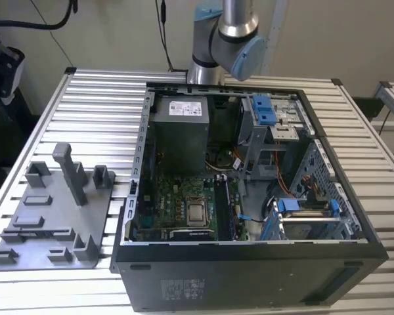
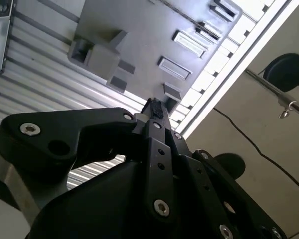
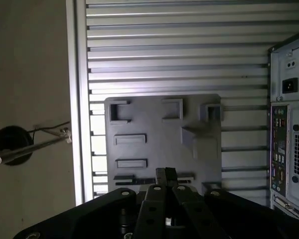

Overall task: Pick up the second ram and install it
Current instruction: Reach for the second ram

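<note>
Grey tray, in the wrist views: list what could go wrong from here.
1. The shut hand hangs over the grey tray; lowered like that, it could knock the slots.
2. The tray's tall post could catch the hand on a sideways move.
3. Loose cables crowd the open computer case and might snag.

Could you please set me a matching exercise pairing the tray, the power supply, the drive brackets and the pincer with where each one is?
1. grey plastic tray
2. power supply
3. blue drive brackets
4. pincer

a. over the tray
b. inside the open computer case, far corner at the exterior view's left
c. on the slatted table, beside the case
d. inside the case, along the exterior view's right

Pairs: 1-c, 2-b, 3-d, 4-a
</note>
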Controlling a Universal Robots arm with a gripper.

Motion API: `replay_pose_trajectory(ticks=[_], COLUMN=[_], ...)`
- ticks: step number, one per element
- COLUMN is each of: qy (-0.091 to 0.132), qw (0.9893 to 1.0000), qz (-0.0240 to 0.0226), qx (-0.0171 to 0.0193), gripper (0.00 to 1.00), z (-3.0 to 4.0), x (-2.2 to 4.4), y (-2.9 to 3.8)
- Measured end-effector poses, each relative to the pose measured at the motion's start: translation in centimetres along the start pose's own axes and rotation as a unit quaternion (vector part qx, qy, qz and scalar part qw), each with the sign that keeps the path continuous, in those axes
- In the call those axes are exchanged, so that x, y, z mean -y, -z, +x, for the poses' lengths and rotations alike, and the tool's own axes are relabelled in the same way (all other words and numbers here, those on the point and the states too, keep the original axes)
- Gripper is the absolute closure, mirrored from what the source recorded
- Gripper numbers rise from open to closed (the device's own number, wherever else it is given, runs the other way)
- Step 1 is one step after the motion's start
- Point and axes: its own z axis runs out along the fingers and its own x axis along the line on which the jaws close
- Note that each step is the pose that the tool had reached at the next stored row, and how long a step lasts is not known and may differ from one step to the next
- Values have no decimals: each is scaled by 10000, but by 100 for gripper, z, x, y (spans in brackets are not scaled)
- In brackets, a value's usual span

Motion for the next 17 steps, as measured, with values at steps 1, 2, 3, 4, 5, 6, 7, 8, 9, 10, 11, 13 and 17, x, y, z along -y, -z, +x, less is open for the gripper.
replay_pose_trajectory(ticks=[1,2,3,4,5,6,7,8,9,10,11,13,17], qy=[0,0,0,0,0,0,0,0,0,0,0,0,0], qw=[10000,10000,10000,10000,10000,10000,10000,10000,10000,10000,10000,10000,10000], qz=[0,0,0,0,0,0,0,0,0,0,0,0,0], qx=[0,0,0,0,0,0,1,0,1,1,1,0,1], gripper=[89,89,89,89,89,89,89,89,89,89,89,89,89], z=[2,5,11,18,26,36,45,54,59,62,63,63,60], x=[16,32,48,61,73,85,99,114,131,152,172,214,322], y=[0,1,1,2,2,2,3,4,5,5,6,7,12])
